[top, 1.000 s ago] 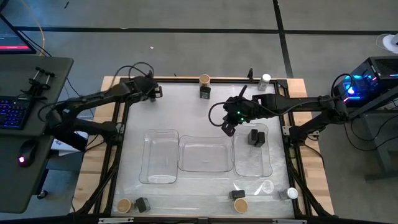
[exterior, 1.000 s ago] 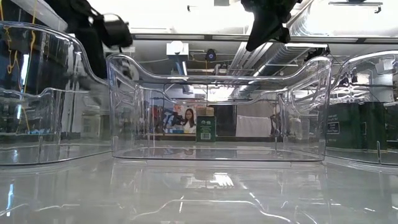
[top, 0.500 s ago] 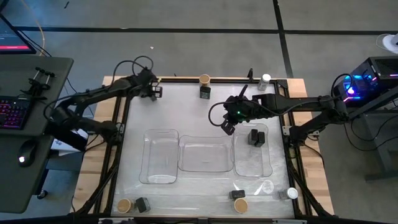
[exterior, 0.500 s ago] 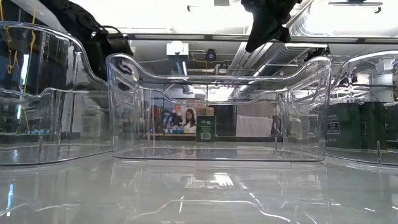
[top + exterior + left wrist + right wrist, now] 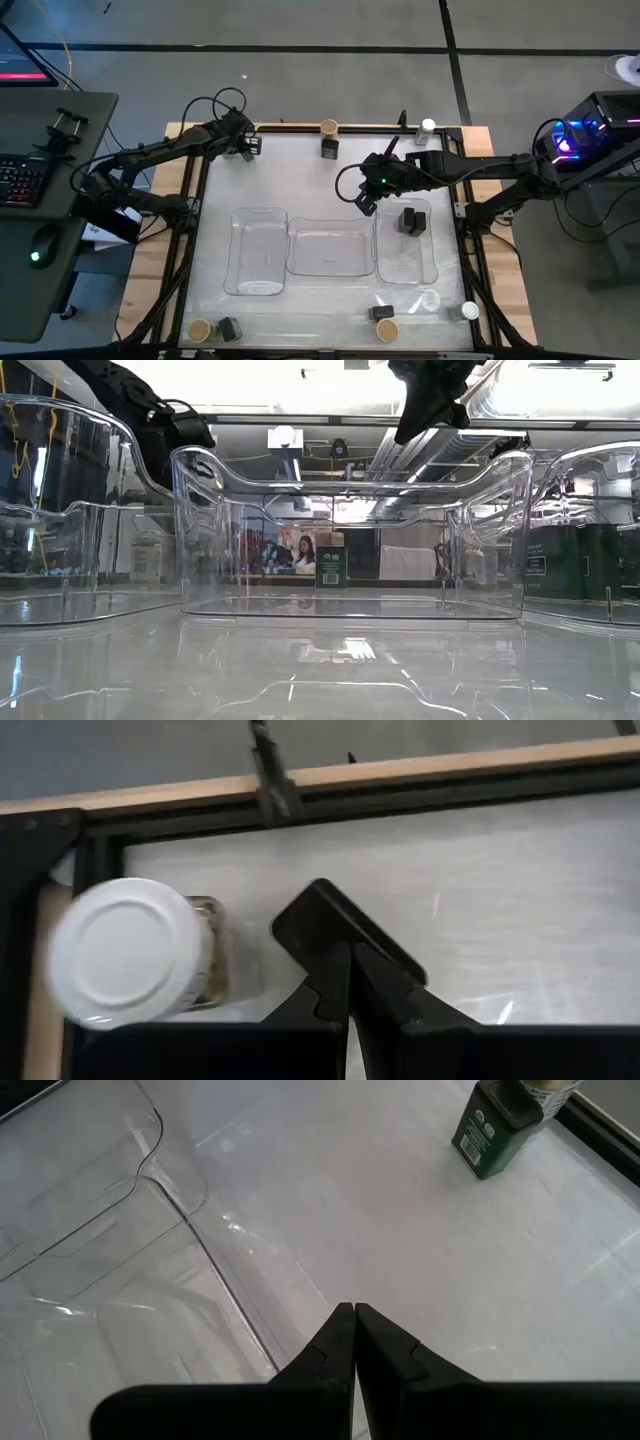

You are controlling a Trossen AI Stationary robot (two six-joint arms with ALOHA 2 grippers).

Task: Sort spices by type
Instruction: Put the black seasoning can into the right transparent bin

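My left gripper (image 5: 246, 146) (image 5: 347, 990) is shut at the table's far-left corner, right beside a clear jar with a white lid (image 5: 125, 965) that stands upright; a strip of bare table shows between them. My right gripper (image 5: 364, 206) (image 5: 352, 1312) hangs shut above the table, off the far-left corner of the right tray (image 5: 432, 270), touching nothing. Two black boxes (image 5: 411, 219) lie in that tray. A black box (image 5: 330, 148) (image 5: 492, 1132) and a tan-topped container (image 5: 329, 127) stand near the far edge, with a white-lidded jar (image 5: 428, 127) further right.
Three clear trays sit side by side mid-table: left (image 5: 240, 285), middle (image 5: 296, 268) (image 5: 200, 470), right. More spices stand along the near edge: a tan-topped one (image 5: 200, 330) with a black box (image 5: 230, 328), another such pair (image 5: 384, 320), and clear jars (image 5: 468, 311) at the near-right corner.
My left gripper has moved a little toward the table's far-left corner, closer to the white-lidded jar.
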